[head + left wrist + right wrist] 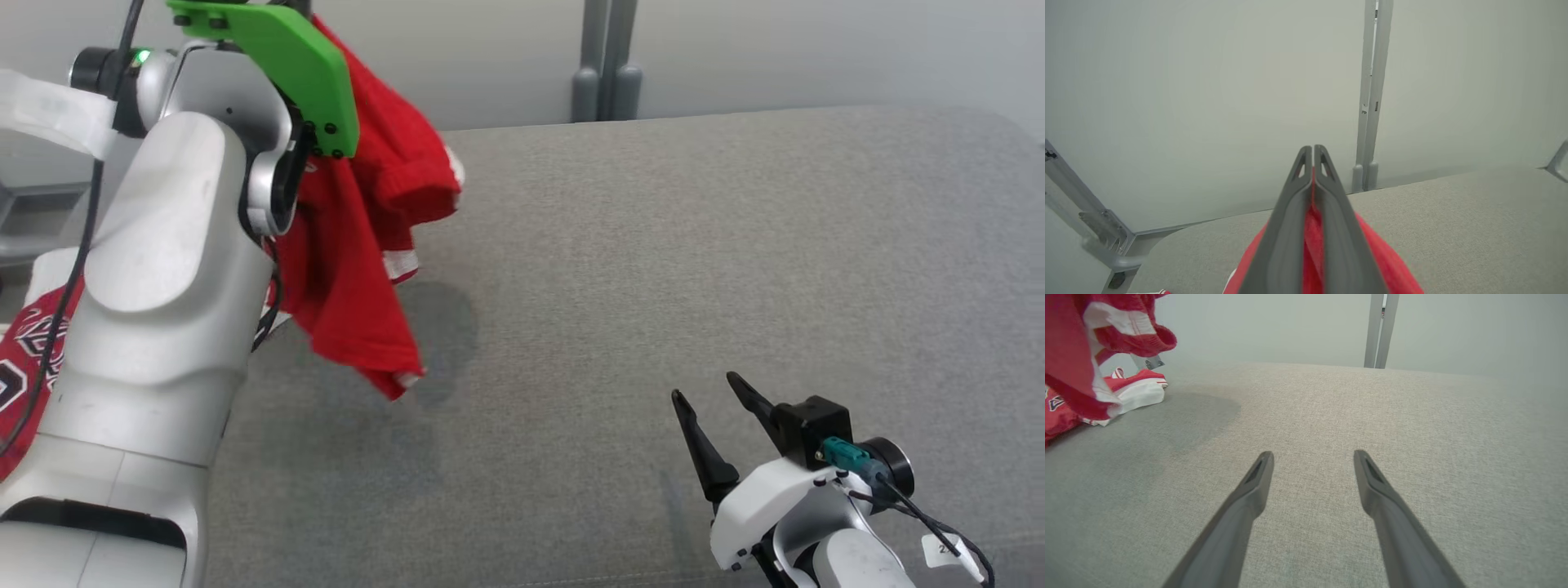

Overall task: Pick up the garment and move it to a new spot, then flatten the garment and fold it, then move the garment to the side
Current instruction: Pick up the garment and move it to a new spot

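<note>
Garment (351, 269) in left gripper (1312, 149), aloft

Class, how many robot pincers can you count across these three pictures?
2. The left pincer is raised at the left, shut on the hanging red garment. The right pincer is open at the head view's lower right.

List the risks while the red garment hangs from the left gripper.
1. The left gripper pinches only a bunched fold of the red garment, so the cloth might slip out during the carry.
2. The garment hangs right against the left forearm and may snag there.
3. It hangs crumpled, and the open right gripper is far off, so it would likely land creased on the grey surface.
</note>
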